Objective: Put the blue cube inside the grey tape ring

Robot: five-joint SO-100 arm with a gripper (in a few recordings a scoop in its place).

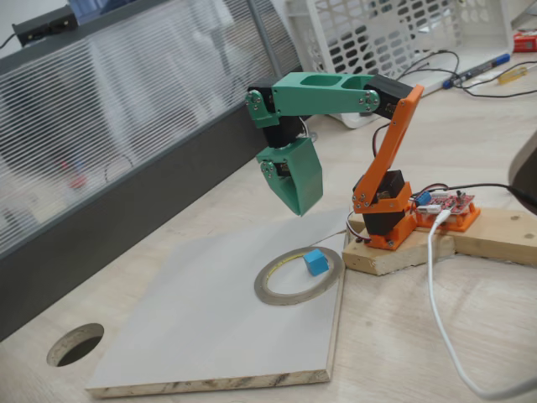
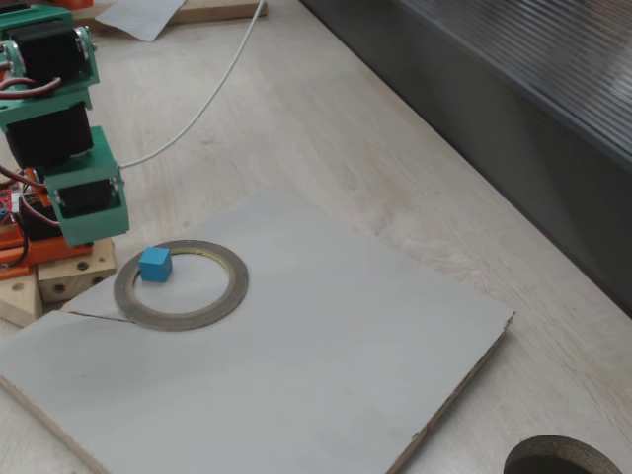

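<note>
A pale grey rectangular board point(image 1: 201, 327) is laid flat on a light wooden tabletop point(image 2: 326, 128). A dark round hole point(image 1: 75, 344) is cut through the tabletop near the board's corner. A white cable point(image 1: 436, 294) is trailed across the wood. A white plastic lattice basket point(image 1: 377, 34) and a blue marker pen point(image 1: 477, 70) are seen behind, beside a ribbed translucent partition point(image 1: 101, 126).
</note>
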